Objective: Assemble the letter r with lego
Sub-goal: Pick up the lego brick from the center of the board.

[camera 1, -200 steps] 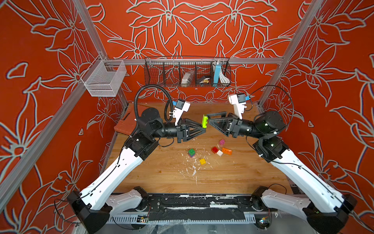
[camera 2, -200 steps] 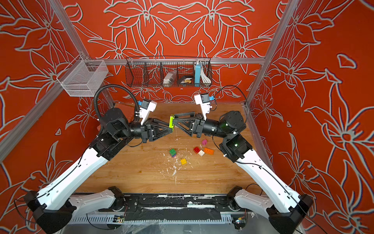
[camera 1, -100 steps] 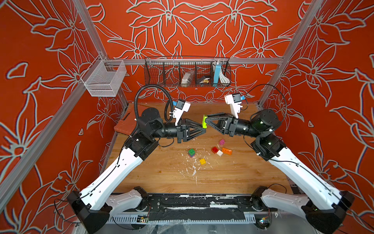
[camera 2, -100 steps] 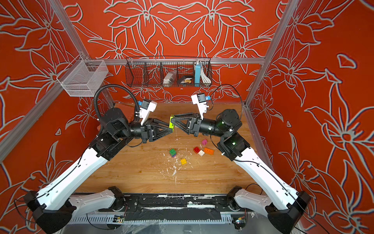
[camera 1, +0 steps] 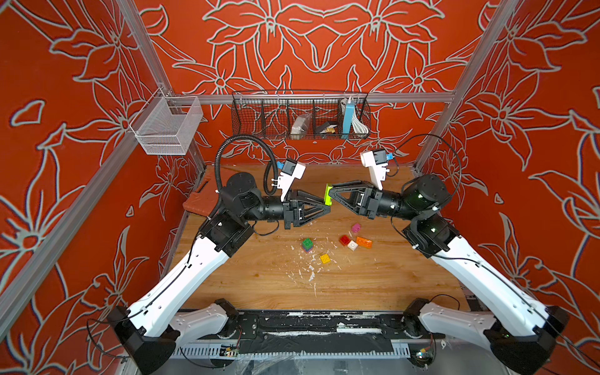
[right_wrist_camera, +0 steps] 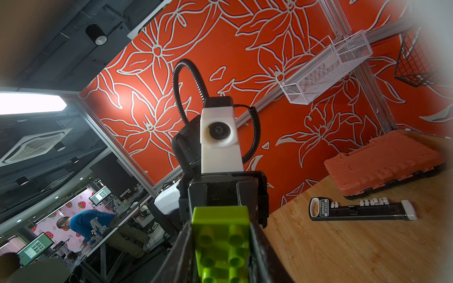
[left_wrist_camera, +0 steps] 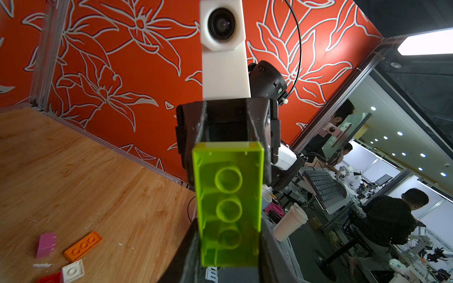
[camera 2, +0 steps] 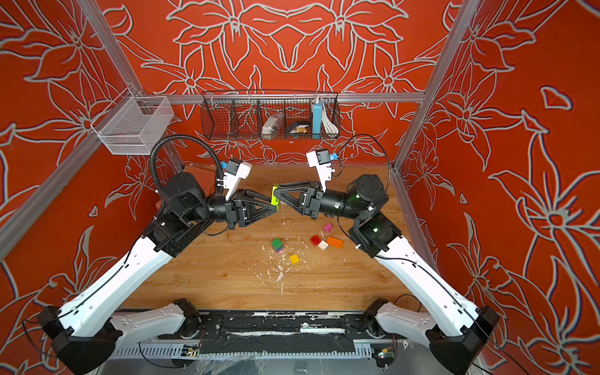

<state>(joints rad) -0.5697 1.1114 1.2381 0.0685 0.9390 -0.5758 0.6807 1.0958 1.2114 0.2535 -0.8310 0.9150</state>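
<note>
Orange-red walls traced with white flowers close in the wooden tabletop (camera 1: 383,279), above which my two arms meet nose to nose in mid-air. Between them hangs the translucent lime-green studded plastic brick (camera 1: 328,194) (camera 2: 275,194), clear of the wood. My left gripper (camera 1: 326,206) is pinched shut on one end of it and my right gripper (camera 1: 332,191) is pinched shut on the other. The left wrist view looks into the brick's hollow underside (left_wrist_camera: 229,203); the right wrist view looks onto its studs (right_wrist_camera: 221,242).

The other lego lies loose on the table below the grippers. A small green brick (camera 1: 306,243) sits on top of a bluish one, with a yellow square brick (camera 1: 325,258) near it among white flecks of debris (camera 1: 311,271). A little way off, a red brick (camera 1: 344,240), a white square tile (camera 1: 353,245) and a flat orange plate (camera 1: 364,242) crowd together, with a pink brick (camera 1: 356,228) just behind them. A ribbed orange plastic case (right_wrist_camera: 382,166) rests against the far left wall.
</note>
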